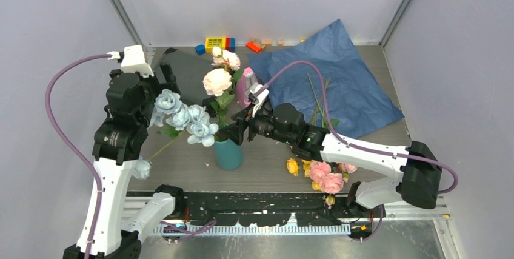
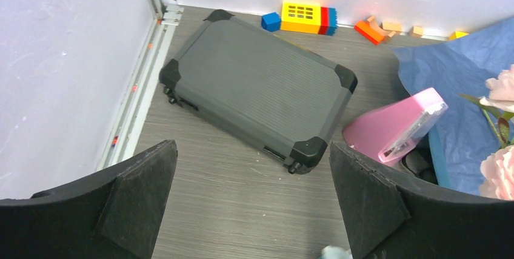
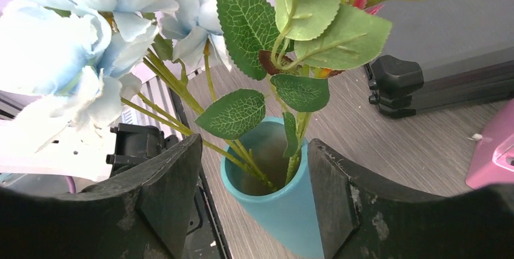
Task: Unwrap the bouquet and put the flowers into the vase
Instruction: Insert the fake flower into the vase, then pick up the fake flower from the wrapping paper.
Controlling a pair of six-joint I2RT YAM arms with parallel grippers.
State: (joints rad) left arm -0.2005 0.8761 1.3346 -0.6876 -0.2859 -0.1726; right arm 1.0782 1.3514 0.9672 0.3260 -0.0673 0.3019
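Pale blue and pink flowers [image 1: 182, 116] stand in the teal vase [image 3: 285, 216]; right hand [image 3: 253, 144] spread open beside their stems, left hand [image 2: 253, 147] wide.

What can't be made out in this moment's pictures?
- Top view: vase mouth, hidden by leaves and the right gripper.
- Top view: loose flowers partly under the right arm.
- Right wrist: vase base, cut off by the bottom edge.
- Left wrist: pink metronome base, behind a finger.
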